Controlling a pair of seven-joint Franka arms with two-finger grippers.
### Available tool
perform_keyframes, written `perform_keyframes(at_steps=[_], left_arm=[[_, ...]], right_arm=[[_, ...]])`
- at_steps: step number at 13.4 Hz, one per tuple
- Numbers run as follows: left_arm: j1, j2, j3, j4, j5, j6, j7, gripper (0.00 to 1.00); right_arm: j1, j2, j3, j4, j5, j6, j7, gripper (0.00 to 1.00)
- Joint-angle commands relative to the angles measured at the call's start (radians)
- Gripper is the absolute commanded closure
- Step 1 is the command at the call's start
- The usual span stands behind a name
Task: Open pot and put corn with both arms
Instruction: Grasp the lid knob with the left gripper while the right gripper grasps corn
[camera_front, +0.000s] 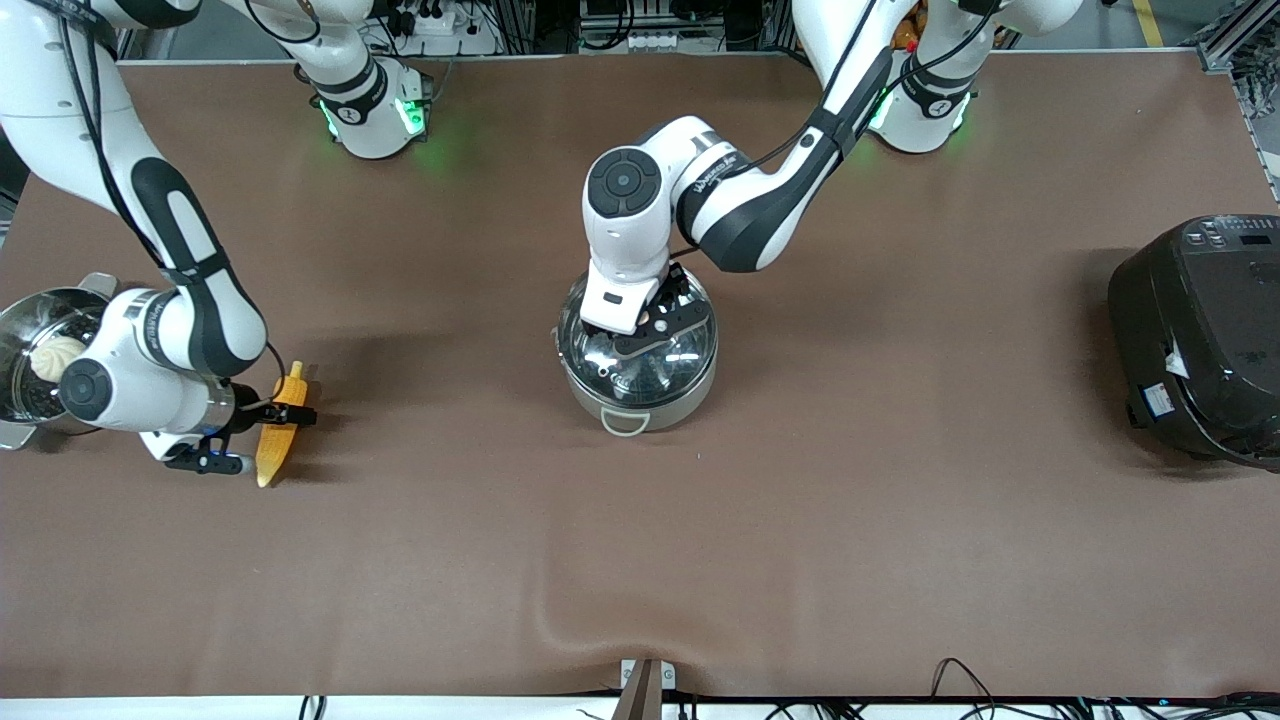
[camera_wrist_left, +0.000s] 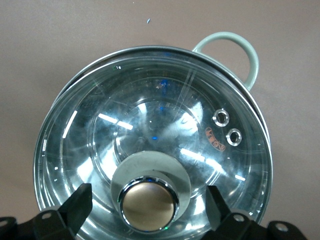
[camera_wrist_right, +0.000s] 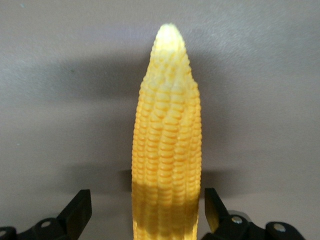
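Right gripper (camera_front: 268, 432), fingers spread either side of the corn (camera_front: 279, 425) lying on the table (camera_front: 800, 520), not yet clamped. Left gripper (camera_front: 655, 325), likewise agape, straddling the copper knob (camera_wrist_left: 148, 203) of the glass lid (camera_wrist_left: 150, 135) seated on the pot (camera_front: 637, 400) mid-table (red lid mark unreadable). Steamer pot (camera_front: 25, 345) holding a white bun (camera_front: 55, 355), beside the right arm. Black rice cooker (camera_front: 1200, 335) at the table's edge on the left arm's side.

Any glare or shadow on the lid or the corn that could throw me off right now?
Left wrist view: bright streaks of glare on the glass lid, but the knob reads clearly between the left claw's open fingers. Right wrist view: the corn's tip is washed out, its base shaded. Front view: reflections hide the pot's inside.
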Motion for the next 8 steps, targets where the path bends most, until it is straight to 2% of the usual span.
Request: perform_keyframes(at_steps=[1, 2, 3, 4, 6, 8], left_arm=[[-0.011, 0.005, 0.007, 0.015, 0.025, -0.002, -0.021, 0.12], [-0.009, 0.004, 0.007, 0.015, 0.025, -0.002, -0.023, 0.19], [-0.011, 0.005, 0.005, 0.015, 0.025, -0.002, -0.029, 0.25], [-0.016, 0.005, 0.002, 0.014, 0.024, -0.002, -0.030, 0.26], [-0.022, 0.002, 0.002, 0.009, 0.021, -0.002, -0.032, 0.33], [-0.022, 0.004, 0.002, 0.006, 0.021, -0.003, -0.032, 0.54]], right_arm=[[-0.007, 0.007, 0.000, 0.014, -0.055, -0.004, 0.013, 0.32], [-0.006, 0.005, 0.000, 0.014, -0.057, -0.009, 0.013, 0.68], [-0.004, 0.004, 0.000, 0.013, -0.055, -0.012, 0.013, 0.88], [-0.006, 0.001, 0.000, 0.013, -0.057, -0.015, 0.007, 0.97], [-0.009, 0.001, 0.002, 0.013, -0.057, -0.015, -0.017, 0.98], [-0.010, -0.006, 0.002, 0.013, -0.057, -0.026, -0.042, 0.98]])
